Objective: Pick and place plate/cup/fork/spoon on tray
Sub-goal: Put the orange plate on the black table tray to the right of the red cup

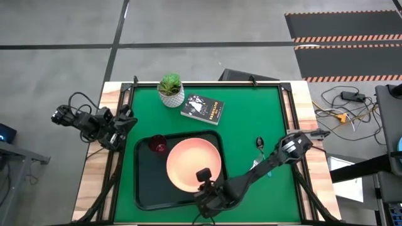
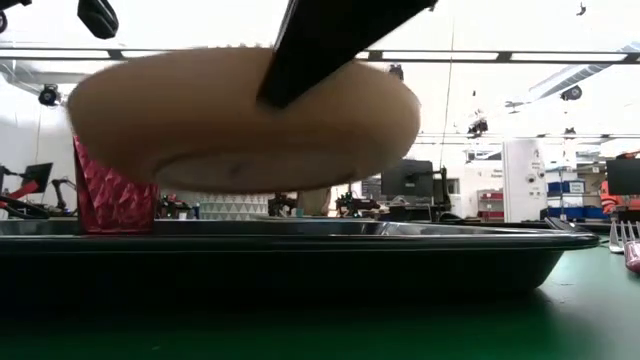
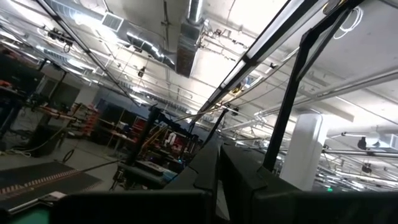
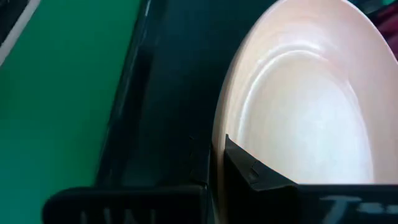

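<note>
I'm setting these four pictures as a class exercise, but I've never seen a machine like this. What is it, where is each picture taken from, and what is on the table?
It is a robot with two dark arms at a green table. One picture looks straight down, one looks level across the tabletop, and two come from cameras on the wrists. The right gripper is shut on the rim of the pink plate, holding it tilted above the black tray. A maroon cup already stands in the tray. A potted plant and a book lie behind. The left gripper waits, shut, at the table's left edge.
</note>
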`<action>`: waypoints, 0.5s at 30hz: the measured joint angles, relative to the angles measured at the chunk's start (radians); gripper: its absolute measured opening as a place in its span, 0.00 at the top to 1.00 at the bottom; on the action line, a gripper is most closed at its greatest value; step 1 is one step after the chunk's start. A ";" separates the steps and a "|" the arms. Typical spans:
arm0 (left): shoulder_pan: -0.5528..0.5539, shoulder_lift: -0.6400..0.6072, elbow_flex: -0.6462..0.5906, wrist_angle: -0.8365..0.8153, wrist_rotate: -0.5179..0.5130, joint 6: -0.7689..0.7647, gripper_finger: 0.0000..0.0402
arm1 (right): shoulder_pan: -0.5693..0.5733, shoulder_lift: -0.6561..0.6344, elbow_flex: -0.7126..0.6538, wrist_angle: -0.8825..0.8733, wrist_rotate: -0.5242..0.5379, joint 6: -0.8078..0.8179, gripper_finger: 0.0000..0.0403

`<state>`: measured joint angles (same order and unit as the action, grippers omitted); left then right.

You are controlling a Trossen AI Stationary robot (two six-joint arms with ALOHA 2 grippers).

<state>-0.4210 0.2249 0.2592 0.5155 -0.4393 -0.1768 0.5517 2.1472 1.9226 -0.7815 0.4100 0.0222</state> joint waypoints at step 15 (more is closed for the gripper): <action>0.000 0.004 -0.003 -0.001 0.000 0.001 1.00 | -0.066 0.038 -0.018 0.010 -0.045 0.027 0.96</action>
<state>-0.4210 0.2291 0.2565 0.5140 -0.4397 -0.1761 0.4858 2.1849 1.9045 -0.7712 0.3648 0.0494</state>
